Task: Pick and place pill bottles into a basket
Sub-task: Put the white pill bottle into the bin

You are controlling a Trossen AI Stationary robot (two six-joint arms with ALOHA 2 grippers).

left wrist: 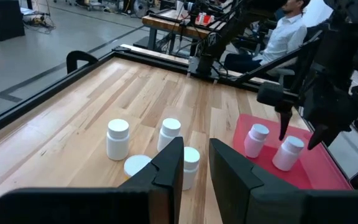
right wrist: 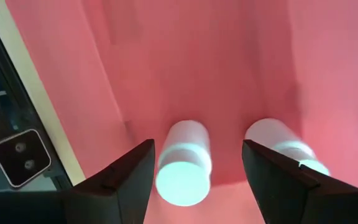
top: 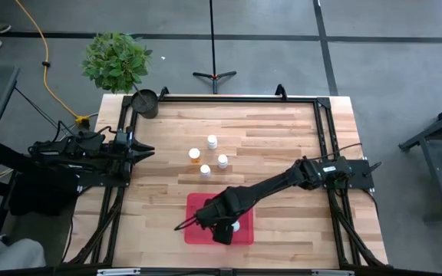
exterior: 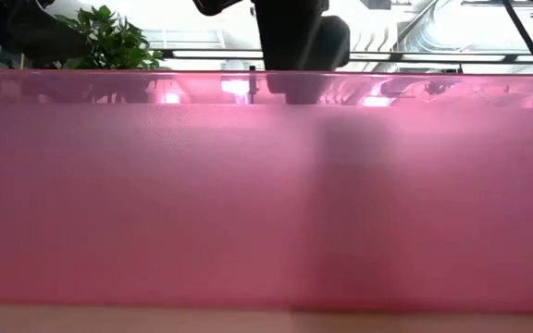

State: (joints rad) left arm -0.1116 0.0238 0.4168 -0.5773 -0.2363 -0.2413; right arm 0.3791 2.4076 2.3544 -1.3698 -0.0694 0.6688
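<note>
Readable text: none in any view.
Bottles: those on the table [left wrist: 117, 138] and the one standing between the right arm's spread jaws [right wrist: 183, 163] show plain white or orange sides and white caps; no label can be made out.
Tray: the red wall [exterior: 266, 203] and floor [right wrist: 229, 68] carry no brand or number.
Table: bare wood [top: 267, 130], no marking or sign.
Room beyond the table: nothing sharp enough to read.
</note>
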